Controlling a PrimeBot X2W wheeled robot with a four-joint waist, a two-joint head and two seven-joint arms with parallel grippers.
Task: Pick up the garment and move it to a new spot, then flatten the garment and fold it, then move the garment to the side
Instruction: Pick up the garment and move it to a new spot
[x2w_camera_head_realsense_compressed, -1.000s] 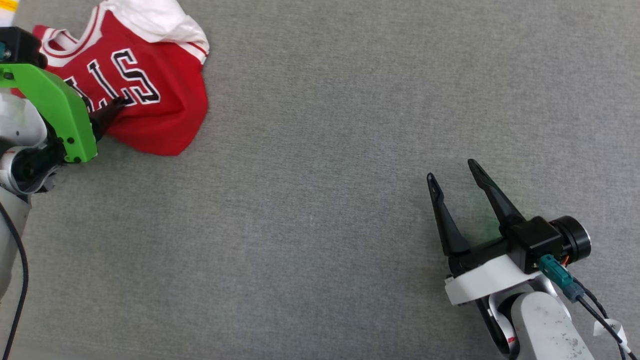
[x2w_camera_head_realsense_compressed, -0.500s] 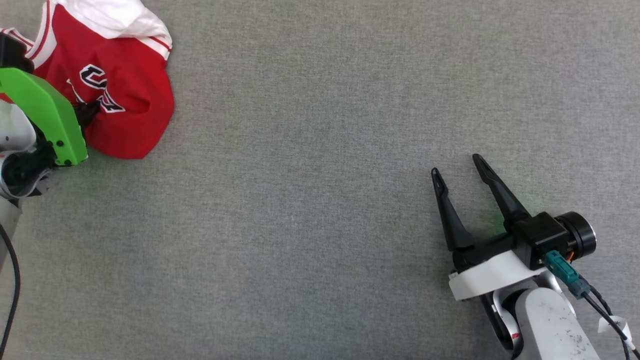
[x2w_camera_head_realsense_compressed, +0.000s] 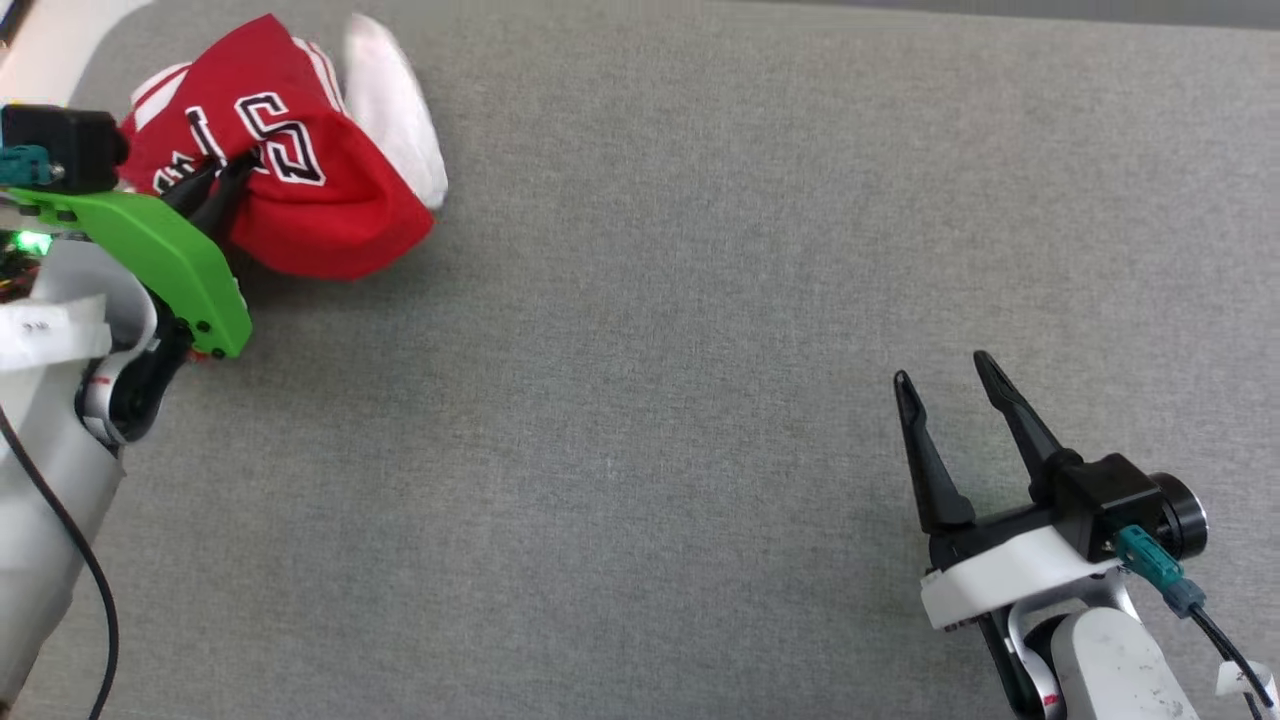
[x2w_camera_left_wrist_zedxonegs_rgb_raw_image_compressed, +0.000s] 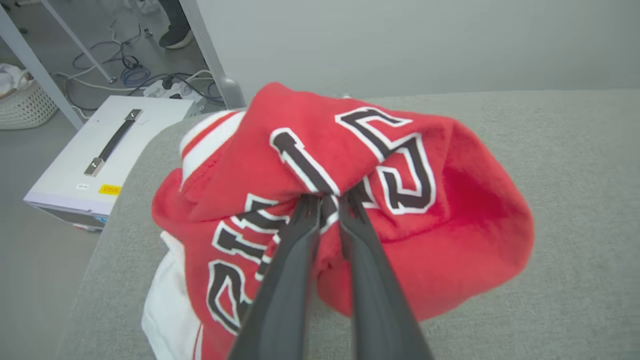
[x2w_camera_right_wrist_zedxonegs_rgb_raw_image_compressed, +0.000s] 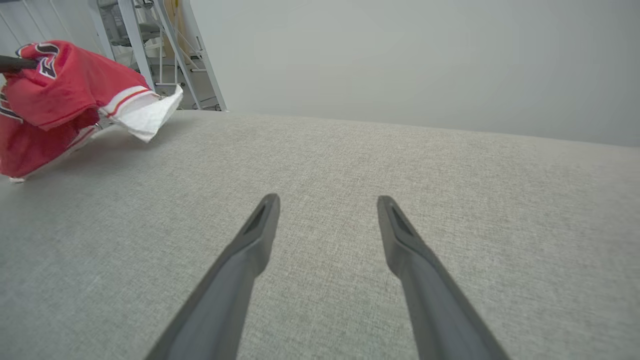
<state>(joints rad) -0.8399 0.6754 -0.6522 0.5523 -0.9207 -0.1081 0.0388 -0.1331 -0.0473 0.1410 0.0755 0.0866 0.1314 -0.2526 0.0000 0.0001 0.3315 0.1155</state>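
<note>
The garment (x2w_camera_head_realsense_compressed: 300, 190) is pinched by its lettered chest between the closed fingers of the left gripper (x2w_camera_head_realsense_compressed: 238, 168) and bunched around the tips, apparently so it can be carried across the table (x2w_camera_head_realsense_compressed: 640, 420). The right gripper (x2w_camera_head_realsense_compressed: 944, 368) is held spread and empty, well apart from it.

Soft red cloth garment (x2w_camera_left_wrist_zedxonegs_rgb_raw_image_compressed: 450, 200), matt

My left gripper (x2w_camera_head_realsense_compressed: 240, 165) is pinched tight on the garment (x2w_camera_head_realsense_compressed: 330, 220), raised at my far left — my right gripper (x2w_camera_head_realsense_compressed: 944, 369) hovers low, fingers spread wide.
</note>
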